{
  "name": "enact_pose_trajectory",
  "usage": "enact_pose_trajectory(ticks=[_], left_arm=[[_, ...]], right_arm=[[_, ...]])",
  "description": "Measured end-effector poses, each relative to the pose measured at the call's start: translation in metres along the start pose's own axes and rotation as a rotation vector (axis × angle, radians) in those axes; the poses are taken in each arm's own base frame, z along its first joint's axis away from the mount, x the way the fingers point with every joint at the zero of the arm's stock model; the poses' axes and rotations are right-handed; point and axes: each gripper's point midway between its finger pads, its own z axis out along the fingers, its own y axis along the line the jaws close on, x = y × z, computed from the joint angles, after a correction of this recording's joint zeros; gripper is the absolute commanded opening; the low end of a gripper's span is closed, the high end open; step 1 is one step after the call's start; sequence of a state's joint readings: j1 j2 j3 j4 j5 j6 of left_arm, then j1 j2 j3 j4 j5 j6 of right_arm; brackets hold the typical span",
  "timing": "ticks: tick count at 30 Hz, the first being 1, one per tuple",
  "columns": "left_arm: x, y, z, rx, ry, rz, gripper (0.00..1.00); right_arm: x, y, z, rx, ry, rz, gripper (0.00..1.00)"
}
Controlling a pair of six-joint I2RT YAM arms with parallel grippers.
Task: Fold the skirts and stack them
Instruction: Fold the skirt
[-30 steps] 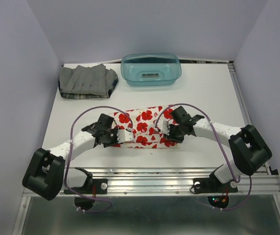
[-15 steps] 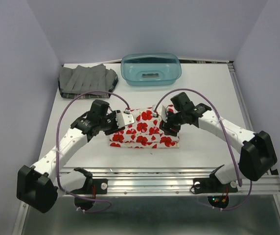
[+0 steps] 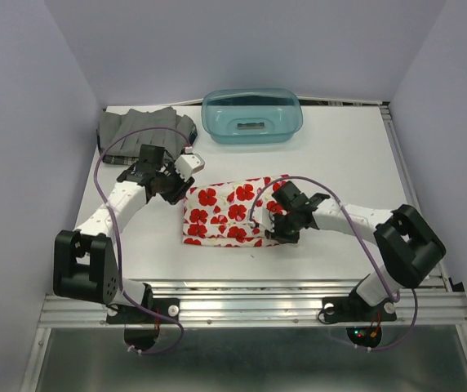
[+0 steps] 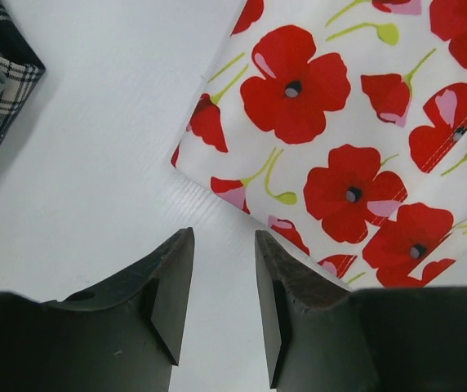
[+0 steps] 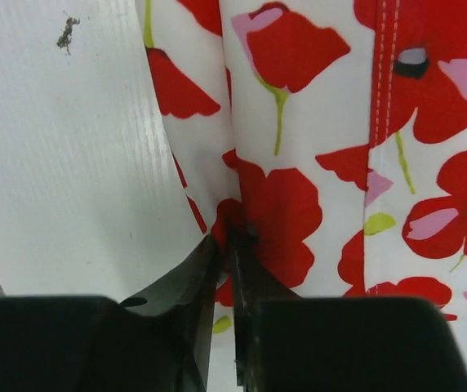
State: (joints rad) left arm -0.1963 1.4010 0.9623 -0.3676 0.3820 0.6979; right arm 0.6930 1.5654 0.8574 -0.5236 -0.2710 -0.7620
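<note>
My left hand [image 4: 223,238] hangs half-open over the table [image 4: 95,163], holding nothing, just off the upper-left corner of the red-print skirt [image 3: 232,214]. My right hand [image 5: 227,238] pinches its lower-right edge, frame centre. The grey skirt [image 3: 140,131] lies on the plaid skirt [image 3: 189,140], upper left.

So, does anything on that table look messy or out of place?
Only small things. The folded poppy-print skirt lies slightly crooked, its far edge slanting across the white table. A tiny dark speck sits on the table beside it, visible in the right wrist view.
</note>
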Motion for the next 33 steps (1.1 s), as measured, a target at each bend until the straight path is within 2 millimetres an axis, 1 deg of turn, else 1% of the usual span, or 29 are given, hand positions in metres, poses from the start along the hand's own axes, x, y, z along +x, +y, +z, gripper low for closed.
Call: enact_pose_trajectory(ticks=[1, 3, 4, 6, 7, 8, 9, 10, 11, 12, 13, 14, 17, 20, 22, 24, 25, 27, 29, 30, 31, 32, 33], left_arm=[[-0.001, 0.000, 0.000, 0.001, -0.006, -0.001, 0.47], [-0.002, -0.002, 0.000, 0.011, -0.012, -0.001, 0.47], [-0.003, -0.003, 0.000, 0.015, -0.015, 0.002, 0.47], [-0.004, -0.004, -0.001, 0.023, -0.020, 0.021, 0.47], [-0.003, -0.005, -0.002, 0.029, -0.023, 0.032, 0.47], [-0.003, -0.007, -0.004, 0.035, -0.028, 0.064, 0.47], [-0.002, -0.009, -0.006, 0.039, -0.030, 0.085, 0.48], [0.000, -0.012, -0.008, 0.044, -0.033, 0.115, 0.50], [0.005, -0.016, -0.010, 0.049, -0.030, 0.158, 0.51], [0.010, -0.021, -0.011, 0.056, -0.027, 0.204, 0.52], [0.012, -0.025, -0.012, 0.058, -0.029, 0.232, 0.53], [0.015, -0.029, -0.013, 0.060, -0.026, 0.271, 0.54], [0.023, -0.041, -0.015, 0.059, -0.032, 0.401, 0.57], [0.025, -0.047, -0.012, 0.049, -0.052, 0.517, 0.58], [0.025, -0.049, -0.004, 0.032, -0.065, 0.595, 0.58], [0.026, -0.053, 0.006, 0.025, -0.074, 0.663, 0.59], [0.026, -0.057, 0.014, 0.034, -0.075, 0.708, 0.59], [0.026, -0.062, 0.031, 0.057, -0.069, 0.771, 0.58], [0.027, -0.062, 0.046, 0.076, -0.057, 0.802, 0.56], [0.027, -0.061, 0.057, 0.093, -0.040, 0.818, 0.54], [0.027, -0.061, 0.064, 0.105, -0.029, 0.826, 0.52], [0.024, -0.060, 0.070, 0.110, -0.028, 0.849, 0.50], [0.018, -0.057, 0.073, 0.101, -0.032, 0.870, 0.44]], right_arm=[[0.002, -0.004, 0.001, 0.019, -0.001, -0.007, 0.01], [0.003, -0.012, 0.000, 0.054, -0.018, -0.055, 0.01], [0.006, -0.018, -0.001, 0.081, -0.021, -0.078, 0.01], [0.012, -0.041, -0.005, 0.148, -0.033, -0.137, 0.01], [0.019, -0.060, -0.009, 0.204, -0.029, -0.147, 0.03], [0.029, -0.080, -0.014, 0.258, -0.017, -0.150, 0.11], [0.041, -0.101, -0.019, 0.318, 0.000, -0.146, 0.16], [0.049, -0.120, -0.024, 0.374, 0.020, -0.152, 0.29], [0.060, -0.135, -0.030, 0.414, 0.048, -0.145, 0.54], [0.067, -0.144, -0.035, 0.441, 0.074, -0.149, 0.60], [0.073, -0.156, -0.042, 0.478, 0.101, -0.156, 0.63], [0.071, -0.163, -0.049, 0.504, 0.107, -0.154, 0.64], [0.060, -0.173, -0.065, 0.544, 0.096, -0.149, 0.64], [0.048, -0.173, -0.080, 0.542, 0.069, -0.096, 0.63], [0.032, -0.175, -0.096, 0.545, 0.018, -0.043, 0.62], [0.020, -0.172, -0.105, 0.530, -0.035, 0.025, 0.61], [0.012, -0.169, -0.109, 0.507, -0.069, 0.071, 0.61], [0.000, -0.165, -0.112, 0.468, -0.117, 0.148, 0.58], [-0.006, -0.162, -0.110, 0.427, -0.143, 0.220, 0.57], [-0.009, -0.161, -0.107, 0.404, -0.151, 0.262, 0.57], [-0.009, -0.160, -0.101, 0.381, -0.153, 0.307, 0.57], [-0.008, -0.159, -0.097, 0.364, -0.152, 0.349, 0.57], [-0.005, -0.157, -0.090, 0.339, -0.142, 0.396, 0.56]])
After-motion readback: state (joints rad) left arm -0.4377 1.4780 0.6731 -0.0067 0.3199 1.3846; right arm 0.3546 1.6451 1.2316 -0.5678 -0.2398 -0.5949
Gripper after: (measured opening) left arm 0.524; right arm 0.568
